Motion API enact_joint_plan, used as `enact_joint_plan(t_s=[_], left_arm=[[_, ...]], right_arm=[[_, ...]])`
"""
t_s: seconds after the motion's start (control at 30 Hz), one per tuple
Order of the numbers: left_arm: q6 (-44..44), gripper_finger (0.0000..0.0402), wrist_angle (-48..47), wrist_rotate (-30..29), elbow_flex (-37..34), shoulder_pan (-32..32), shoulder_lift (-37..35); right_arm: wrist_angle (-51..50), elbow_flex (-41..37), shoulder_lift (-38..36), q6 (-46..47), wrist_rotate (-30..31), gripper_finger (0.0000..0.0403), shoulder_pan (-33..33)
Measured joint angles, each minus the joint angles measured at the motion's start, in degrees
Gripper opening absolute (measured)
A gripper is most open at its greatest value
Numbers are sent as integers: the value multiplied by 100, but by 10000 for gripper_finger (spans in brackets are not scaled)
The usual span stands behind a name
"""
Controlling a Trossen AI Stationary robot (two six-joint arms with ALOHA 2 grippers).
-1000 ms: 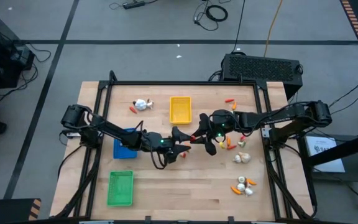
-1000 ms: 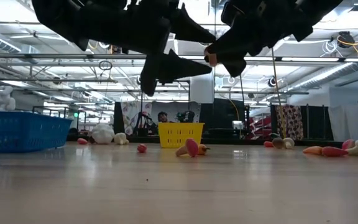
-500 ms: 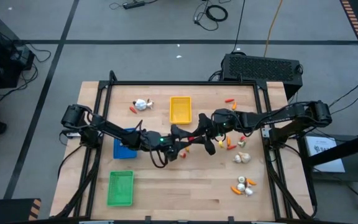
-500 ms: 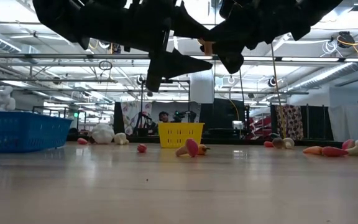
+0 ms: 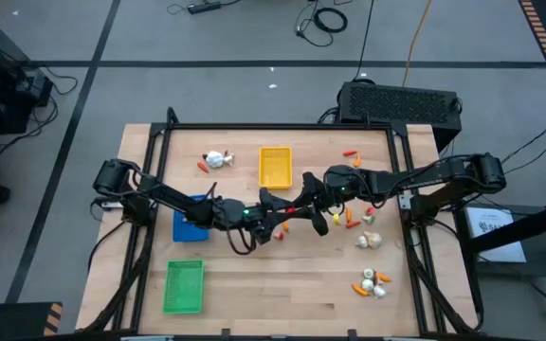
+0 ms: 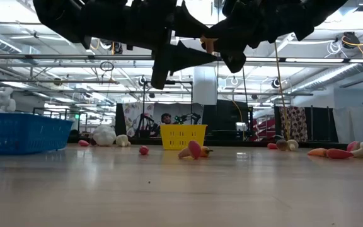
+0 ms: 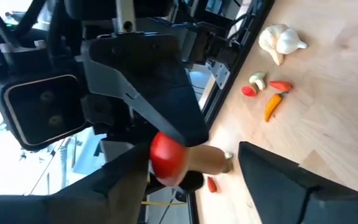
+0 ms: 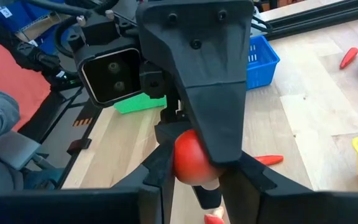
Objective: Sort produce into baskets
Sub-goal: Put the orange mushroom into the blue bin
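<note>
Two grippers are meeting in the air just in front of the yellow tray [image 5: 275, 167]. The right gripper [image 8: 194, 177] is pinching a red-capped mushroom [image 8: 191, 160] by its stem just under the cap, tan stem pointing down in front of the left gripper [image 7: 194, 168], whose spread fingers are flanking it. Blue tray [image 5: 190, 221] is lying nearest the left arm; loose vegetables [image 5: 373, 282] are lying beyond the right arm.
</note>
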Motion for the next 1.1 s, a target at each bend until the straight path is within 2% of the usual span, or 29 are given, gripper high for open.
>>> enact_joint_plan(t_s=[0.27, 0.47, 0.87, 1.03, 1.1], left_arm=[[24, 187, 57, -25, 0, 0, 0], [31, 169, 59, -62, 0, -1, 0], [-11, 167, -57, -197, -3, -1, 0], [-412, 167, -46, -611, -4, -53, 0], [-759, 167, -43, -1013, -4, -120, 0]], right_arm=[[-1, 0, 0, -4, 2, 96, 0], [42, 0, 0, -18, 4, 101, 0], [-114, 0, -31, -418, 23, 199, -103], [-806, 0, -31, -789, 37, 226, -279], [-1046, 0, -31, -844, 37, 230, -365]])
